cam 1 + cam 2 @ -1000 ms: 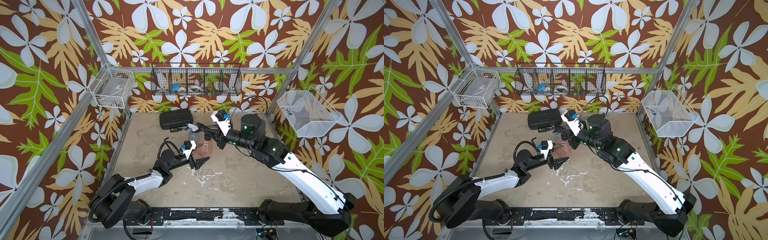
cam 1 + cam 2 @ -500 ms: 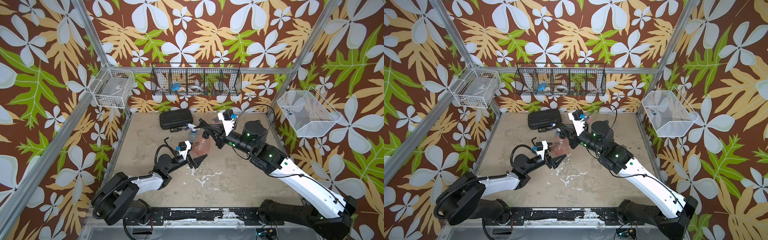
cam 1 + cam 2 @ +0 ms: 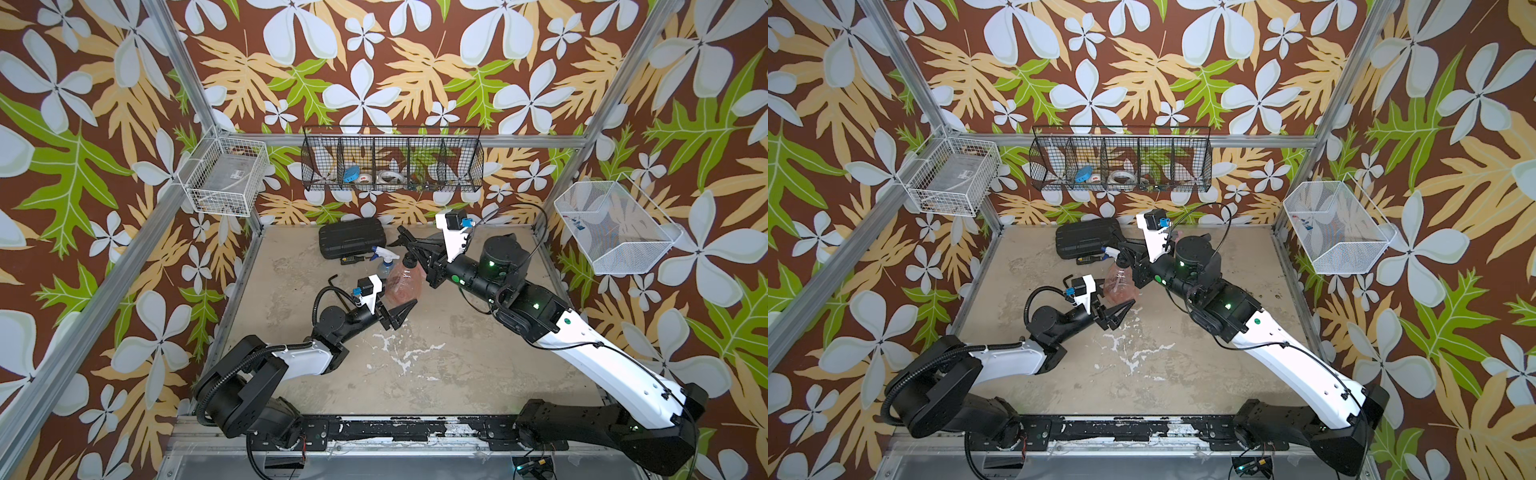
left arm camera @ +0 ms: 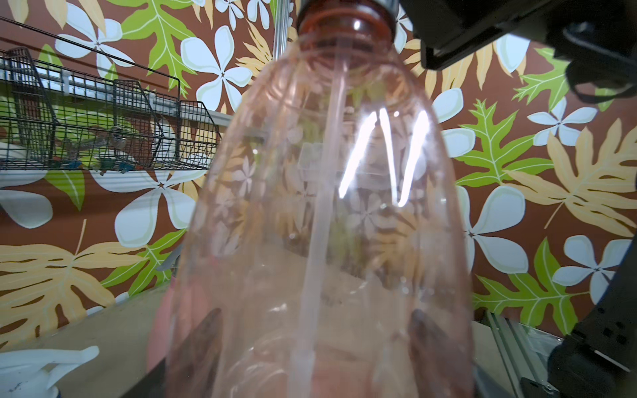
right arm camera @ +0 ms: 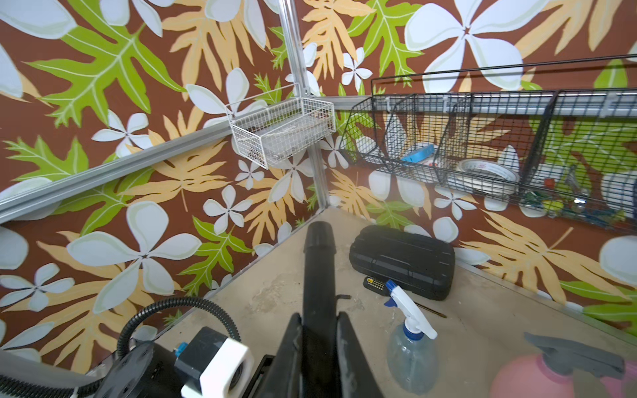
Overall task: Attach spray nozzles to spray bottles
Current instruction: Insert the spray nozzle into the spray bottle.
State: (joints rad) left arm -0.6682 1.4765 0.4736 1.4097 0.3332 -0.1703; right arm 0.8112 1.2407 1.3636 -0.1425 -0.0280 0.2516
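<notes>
A translucent orange spray bottle point(image 3: 401, 286) point(image 3: 1120, 284) is held tilted above mid-table. The all-black spray nozzle point(image 5: 319, 262) sits at its neck. My right gripper point(image 3: 417, 251) point(image 3: 1133, 249) point(image 5: 319, 317) is shut on this nozzle, which sticks out past the fingertips. My left gripper point(image 3: 405, 307) point(image 3: 1125, 309) point(image 4: 315, 315) is shut on the bottle's lower part, and its dark fingers point(image 4: 203, 344) show through the bottle wall. A clear bluish bottle point(image 5: 412, 358) wearing a white and blue nozzle point(image 3: 382, 252) point(image 5: 408, 312) stands just behind. A pink bottle point(image 5: 537, 382) with a grey nozzle point(image 5: 575, 353) stands beside it.
A black ribbed case point(image 3: 351, 237) point(image 5: 401, 265) lies at the back wall with a small black handset point(image 3: 351, 260) in front of it. A black hex key point(image 3: 331, 279) lies left of the bottles. Wire baskets point(image 3: 392, 160) point(image 3: 226, 180) point(image 3: 615, 226) hang on the walls.
The right wrist swung to the right and the orange bottle under the nozzle came more upright. The left gripper moved up with the bottle and narrowed a little.
</notes>
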